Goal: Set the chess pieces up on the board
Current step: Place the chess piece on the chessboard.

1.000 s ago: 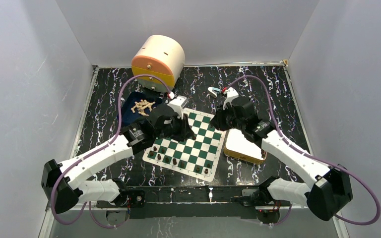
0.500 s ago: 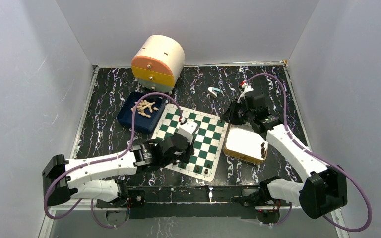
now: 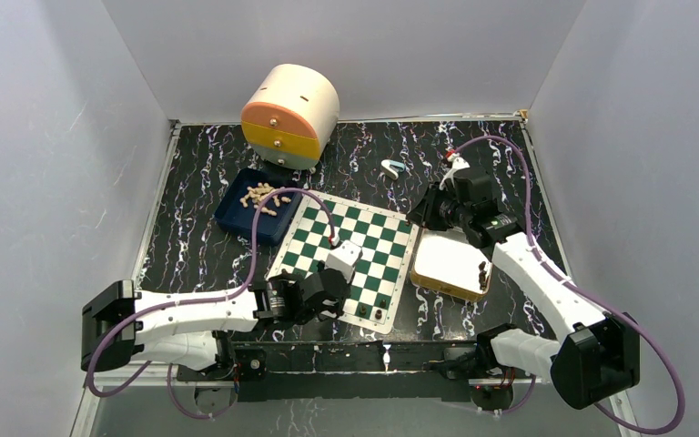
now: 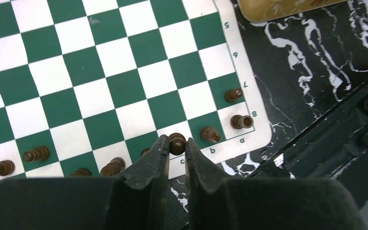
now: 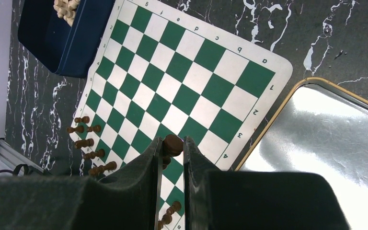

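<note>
The green-and-white board (image 3: 364, 250) lies in the middle of the table. My left gripper (image 4: 176, 143) hangs low over its near edge, shut on a dark brown chess piece (image 4: 177, 143) above the square at letter c; in the top view this gripper (image 3: 332, 296) is mostly hidden under its wrist. Other dark pieces (image 4: 210, 134) stand along that near row. My right gripper (image 5: 173, 143) is shut on another dark piece (image 5: 172, 145), held high by the board's right side (image 3: 421, 215). Pale pieces (image 3: 267, 195) lie heaped in a blue tray (image 3: 237, 217).
A gold-rimmed white tray (image 3: 446, 262) sits right of the board with a few dark pieces (image 3: 483, 270) at its right edge. A round cream, orange and yellow drawer unit (image 3: 289, 114) stands at the back. A small white-and-teal object (image 3: 391, 167) lies behind the board.
My left arm has swung back from the board's middle to its near edge, carrying its dark piece. My right gripper pulled back to the right early on, then stayed put.
</note>
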Motion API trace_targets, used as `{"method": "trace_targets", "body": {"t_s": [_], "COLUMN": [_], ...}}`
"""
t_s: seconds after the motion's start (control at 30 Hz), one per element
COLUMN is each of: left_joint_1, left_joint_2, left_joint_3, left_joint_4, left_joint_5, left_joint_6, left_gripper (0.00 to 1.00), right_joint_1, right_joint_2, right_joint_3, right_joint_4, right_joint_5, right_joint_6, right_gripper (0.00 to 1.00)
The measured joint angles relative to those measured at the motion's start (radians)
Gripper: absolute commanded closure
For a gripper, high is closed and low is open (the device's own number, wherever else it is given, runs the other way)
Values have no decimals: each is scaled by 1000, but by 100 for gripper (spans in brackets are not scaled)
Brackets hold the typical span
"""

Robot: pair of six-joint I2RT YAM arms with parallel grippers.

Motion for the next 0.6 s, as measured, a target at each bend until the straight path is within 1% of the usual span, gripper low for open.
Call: {"method": "trace_targets", "body": {"t_s": [0.17, 0.6], "left_joint_1": [-2, -10], "left_joint_2": [14, 82], "left_joint_3": [-44, -68], "left_joint_4": [31, 114], "left_joint_5": [-5, -3], "left_joint_6": [-15, -14], "left_gripper": [100, 100], "right_joint_1": [-5, -10], "right_joint_2": [-12, -20], "right_joint_3": [0, 0], "right_joint_4": [-1, -23], "right_joint_5": [1, 3], "right_joint_6": [-8, -26], "right_gripper": [94, 94]}}
